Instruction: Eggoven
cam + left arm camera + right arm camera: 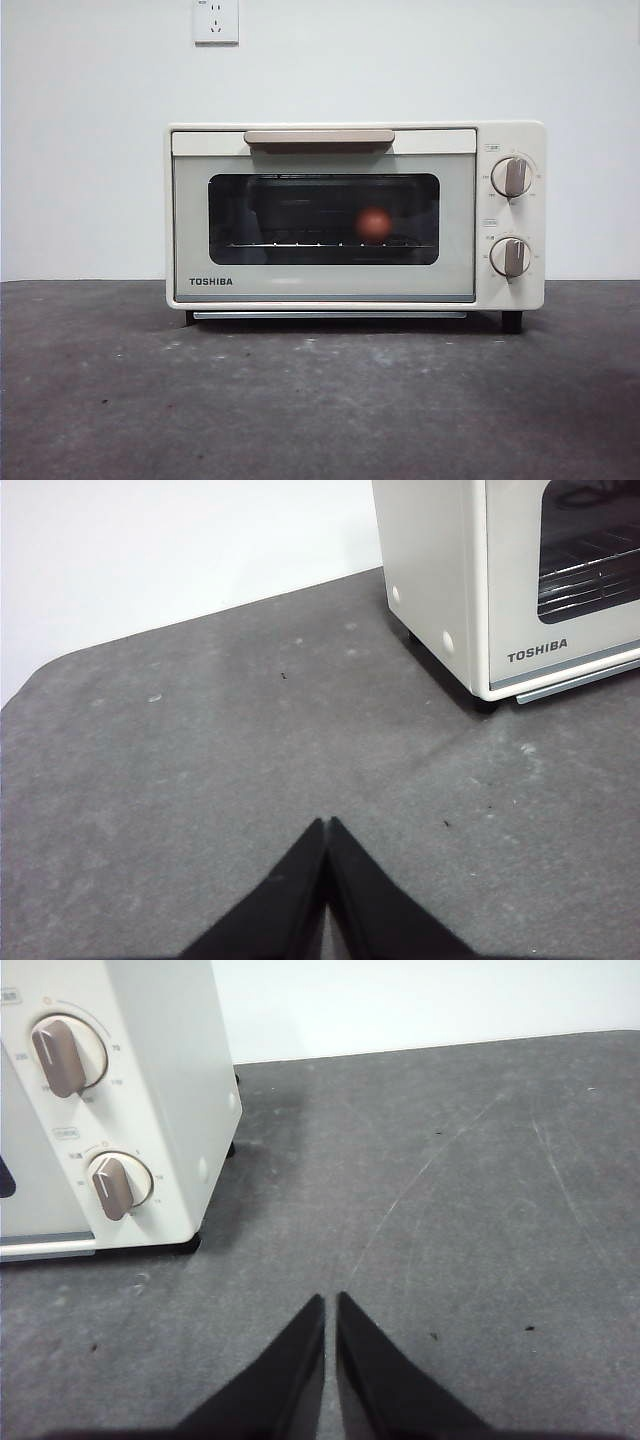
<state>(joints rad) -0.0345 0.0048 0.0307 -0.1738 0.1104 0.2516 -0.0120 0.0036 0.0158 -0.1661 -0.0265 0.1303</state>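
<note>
Reddish egg (374, 224) (blurred) sits behind closed oven (355, 215) glass.

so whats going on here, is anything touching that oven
Nothing is touching it. The cream Toshiba oven stands on the dark table with its door closed, and a reddish-brown egg shows through the window, sitting on the rack inside. The left gripper and right gripper both wait over bare table at either side of the oven, jaws shut and empty.
</note>
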